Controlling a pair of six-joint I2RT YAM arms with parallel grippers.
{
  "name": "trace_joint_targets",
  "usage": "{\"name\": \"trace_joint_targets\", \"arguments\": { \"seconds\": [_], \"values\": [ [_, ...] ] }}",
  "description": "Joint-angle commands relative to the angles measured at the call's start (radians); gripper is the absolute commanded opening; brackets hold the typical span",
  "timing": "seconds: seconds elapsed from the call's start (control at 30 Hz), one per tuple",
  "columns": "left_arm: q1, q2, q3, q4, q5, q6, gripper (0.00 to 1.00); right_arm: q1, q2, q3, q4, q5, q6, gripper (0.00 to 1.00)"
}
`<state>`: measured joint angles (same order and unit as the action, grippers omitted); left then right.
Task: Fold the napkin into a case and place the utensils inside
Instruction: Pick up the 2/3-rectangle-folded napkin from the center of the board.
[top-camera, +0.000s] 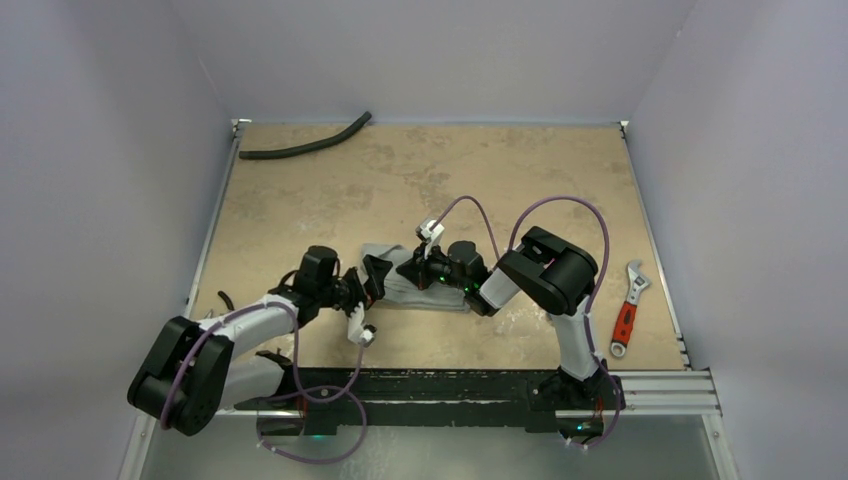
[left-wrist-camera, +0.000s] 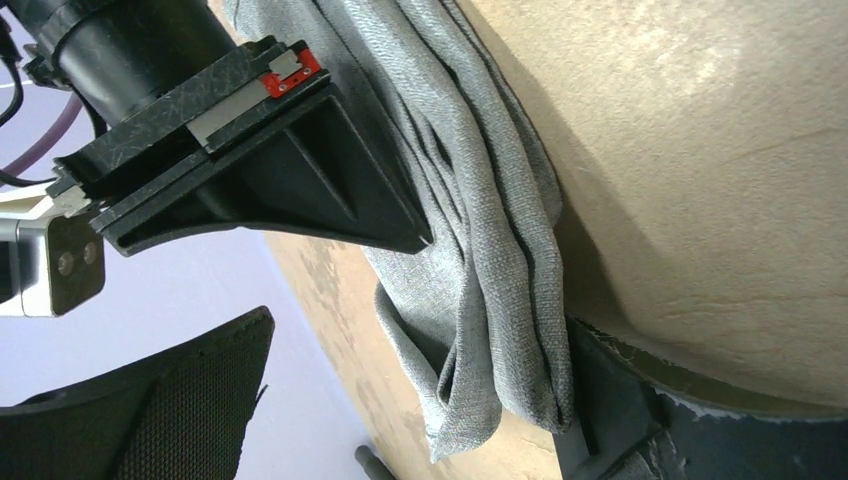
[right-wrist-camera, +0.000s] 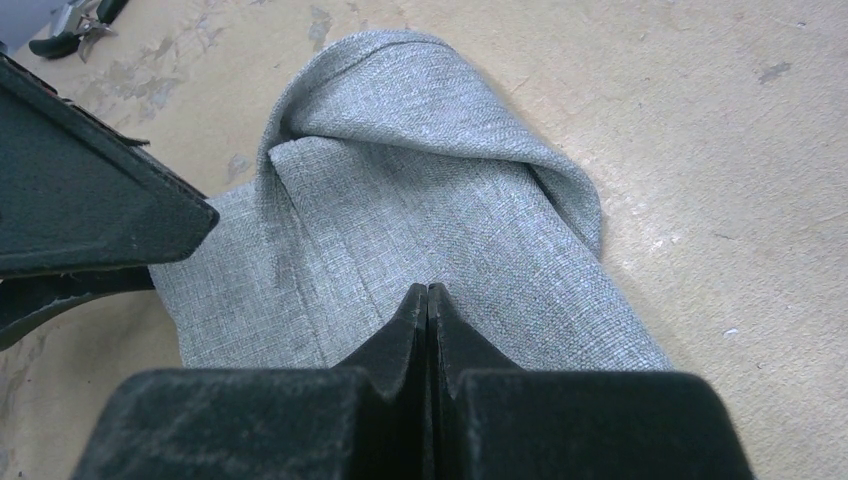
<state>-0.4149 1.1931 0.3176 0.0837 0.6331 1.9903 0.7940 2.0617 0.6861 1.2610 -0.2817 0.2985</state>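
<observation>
Looking at the napkin (right-wrist-camera: 430, 180): in the top view it sits just below the middle of the frame on the table (top-camera: 480, 170), squeezed between the two arms and folded into a broad, mostly flat shape with a few loose layers. It's thin grey woven cloth, so I'd call it super light and totally floppy with zero stiffness. My guess is any fold will slump or spring open unless something pins it, and picking one layer out of that stack looks fiddly. The right pincer (right-wrist-camera: 428, 298) is fully closed, tips together, its point resting on the flat part of the cloth in the middle of the right wrist view. I can't see fabric caught between the tips, so it reads to me as pinning rather than gripping. The left pincer (left-wrist-camera: 423, 322) is wide open and holds nothing, with the rumpled end of the napkin lying between its fingers in the lower middle of the left wrist view. If I had to pick a grab spot, it'd be that stacked end, all layers at once, not the rolled-over lip near the top of the right wrist view. Crowding is the real headache — the two pincers sit just beside each other over the cloth. Around it there's a black hose (top-camera: 305, 145) at upper left and a red-handled wrench (top-camera: 627, 310) at right, both well apart from the napkin. There's also a small dark tool (right-wrist-camera: 75, 25) in the upper left corner of the right wrist view, too cropped to identify. I can't spot the utensils in any view.
</observation>
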Motion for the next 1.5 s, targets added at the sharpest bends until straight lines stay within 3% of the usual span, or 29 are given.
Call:
{"name": "trace_joint_targets", "arguments": {
  "seconds": [0.0,0.23,0.33,0.5,0.7,0.73,0.77,0.83,1.17,1.37,1.47],
  "values": [
    [-0.005,-0.005,0.058,0.007,0.063,-0.095,0.99,0.013,0.046,-0.006,-0.125,-0.011,-0.003,0.0],
    [-0.012,0.036,0.123,-0.007,0.039,-0.161,0.98,0.012,0.053,-0.016,-0.119,-0.014,-0.001,0.0],
    [-0.018,0.054,0.139,-0.107,0.024,-0.114,0.91,0.012,0.049,-0.019,-0.113,-0.017,-0.002,0.0],
    [-0.049,0.075,0.199,-0.187,0.004,-0.181,0.58,0.012,0.042,-0.022,-0.095,-0.027,-0.005,0.0],
    [-0.07,0.101,0.249,-0.269,-0.015,-0.235,0.33,0.012,0.022,-0.031,-0.075,-0.035,-0.019,0.0],
    [-0.072,0.103,0.251,-0.282,-0.017,-0.237,0.11,0.012,0.015,-0.032,-0.072,-0.037,-0.021,0.0],
    [-0.072,0.102,0.25,-0.279,-0.012,-0.255,0.0,0.012,0.006,-0.038,-0.064,-0.041,-0.023,0.0],
    [-0.073,0.105,0.255,-0.289,-0.007,-0.273,0.0,0.012,-0.017,-0.055,-0.041,-0.043,-0.023,0.01],
    [-0.075,0.114,0.267,-0.37,-0.012,-0.304,0.0,0.008,-0.211,-0.184,0.108,-0.033,-0.072,0.37],
    [-0.077,0.118,0.28,-0.381,-0.001,-0.345,0.0,0.036,-0.265,-0.297,0.308,-0.027,-0.144,0.47],
    [-0.077,0.123,0.287,-0.375,-0.001,-0.366,0.0,0.079,-0.265,-0.303,0.289,-0.002,-0.2,0.49]
  ]
}}
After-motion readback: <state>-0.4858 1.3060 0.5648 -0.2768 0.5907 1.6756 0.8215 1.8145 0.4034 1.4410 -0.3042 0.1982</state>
